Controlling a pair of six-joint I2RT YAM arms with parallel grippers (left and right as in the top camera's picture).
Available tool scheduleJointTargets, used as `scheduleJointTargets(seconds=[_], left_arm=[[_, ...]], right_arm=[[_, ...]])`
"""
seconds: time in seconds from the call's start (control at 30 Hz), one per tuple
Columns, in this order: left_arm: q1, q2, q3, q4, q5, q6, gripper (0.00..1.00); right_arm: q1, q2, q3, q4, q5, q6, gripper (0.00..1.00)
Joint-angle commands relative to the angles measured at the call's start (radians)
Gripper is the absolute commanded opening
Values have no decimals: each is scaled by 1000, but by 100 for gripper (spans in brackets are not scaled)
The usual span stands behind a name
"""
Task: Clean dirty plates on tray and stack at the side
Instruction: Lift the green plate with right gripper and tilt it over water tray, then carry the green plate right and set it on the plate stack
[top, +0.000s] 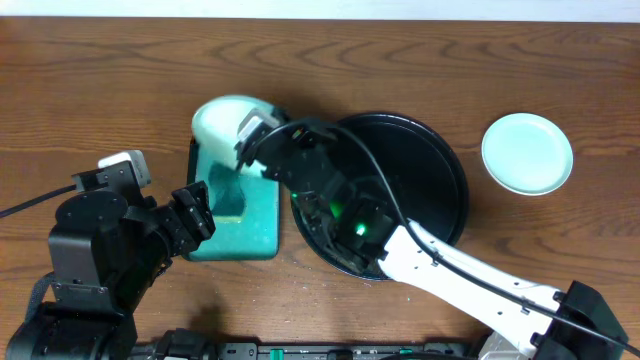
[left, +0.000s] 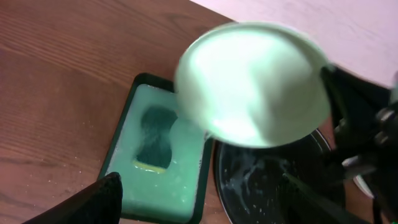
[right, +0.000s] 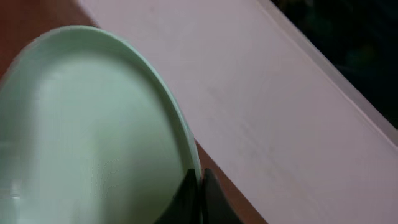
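Plate, pinched at its rim by right gripper, hangs tilted over container left of tray; left gripper, jaws wide, lies near-left.

text: none legible | labels: none | numbers: none

Overhead: right arm covers the lower-left of the large round black tray; whatever lies there can't be seen. Right gripper hides one edge of the pale-mint round plate; plate covers the far end of the teal rectangular black-rimmed container. Left arm and right arm cut off at bottom edge. Left wrist view: plate blurred, tray cut at bottom. Right wrist view: plate soft, cropped left and bottom; only the jaws' tips show.
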Motion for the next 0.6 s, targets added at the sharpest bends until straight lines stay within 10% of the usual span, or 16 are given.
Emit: scheduleJointTargets(seconds=[0.0,0.33,0.57], left_arm=[[3,0,10,1,-8,14,80],[3,0,10,1,-8,14,80],[3,0,10,1,-8,14,80]], right_arm=[[-15,-20,11,20,23,183,1],[-3,-20,11,-3,-33,7,1],[-150,-18,11,-253,-19,774,1]])
